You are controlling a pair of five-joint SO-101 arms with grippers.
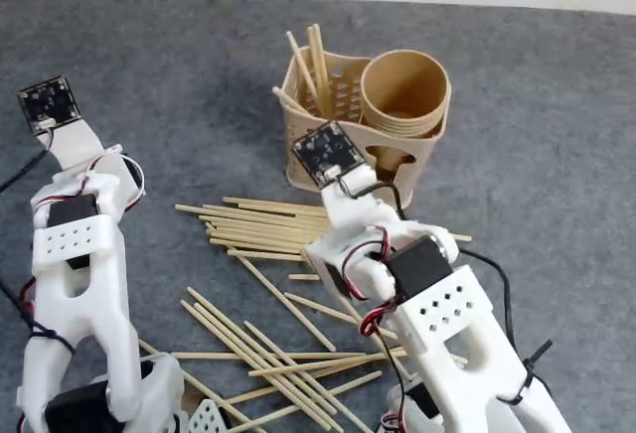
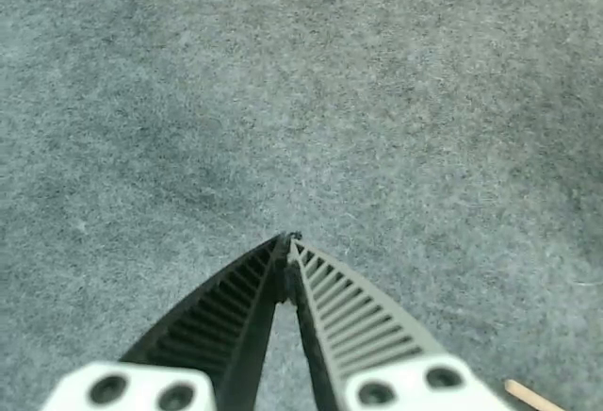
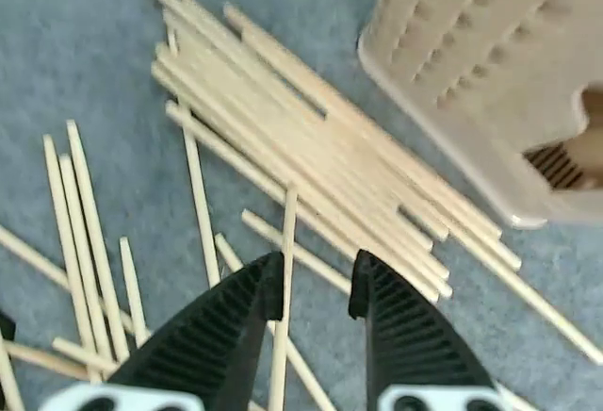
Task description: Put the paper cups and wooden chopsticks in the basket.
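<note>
Position of left gripper [image 2: 285, 239]: far left, tips pressed together with nothing between them, hanging over bare grey mat [image 2: 283, 72], well apart from the work.

Loose chopsticks [image 1: 258, 357] lie scattered on the mat between the two arms. A tighter bundle [image 3: 311, 147] lies nearer the basket.

Right gripper [image 3: 317, 274]: claw narrow, parted a little, empty, poised above the near edge of the bundle. One single chopstick [image 3: 289, 222] runs just beside the inner face of one finger. It may lie within the gap, but from this angle I cannot be sure.

Basket [image 1: 422, 150]: just beyond the bundle, already holding stacked paper cups [image 1: 402, 90] and a few upright chopsticks [image 1: 313, 61].

Step in hand, as I judge it, is a pick from the mat with the right arm. To do it well:
- Open somewhat wider before descending.
- Straddle the sticks crosswise, near mid-length, so they do not tip.
- Press the tips right down to the mat, since the sticks are thin.
- Close fully.
- Lift clear of the neighbours before swinging over the basket rim.
</note>
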